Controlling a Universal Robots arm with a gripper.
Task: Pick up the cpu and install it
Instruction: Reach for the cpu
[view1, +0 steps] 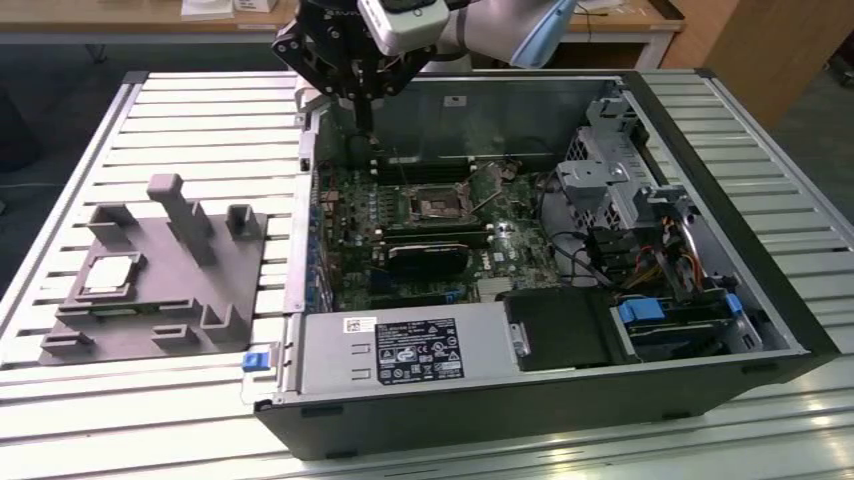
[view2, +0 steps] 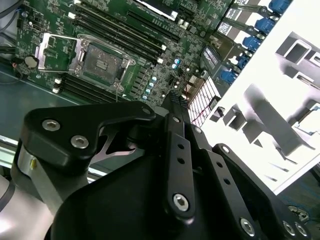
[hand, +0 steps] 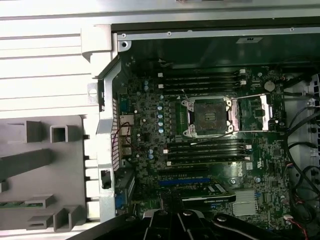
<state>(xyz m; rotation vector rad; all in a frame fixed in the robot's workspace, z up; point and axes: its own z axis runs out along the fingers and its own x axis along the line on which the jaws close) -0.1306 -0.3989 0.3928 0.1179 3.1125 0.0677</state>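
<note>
The cpu (view1: 110, 275) lay flat on the grey tray (view1: 247, 268) at the exterior view's left, ready for lifting, while my gripper (view1: 363, 124) hung empty over the case wall (view1: 304, 195), jaws pinched together, and the socket (view1: 438, 206) stood open to its right.

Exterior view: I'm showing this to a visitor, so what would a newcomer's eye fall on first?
The opened computer case, lying on its side with its green motherboard and empty cpu socket exposed, dominates the middle. At the exterior view's left, the cpu sits on a grey tray; the arm's black hand hangs over the case's far edge.
</note>
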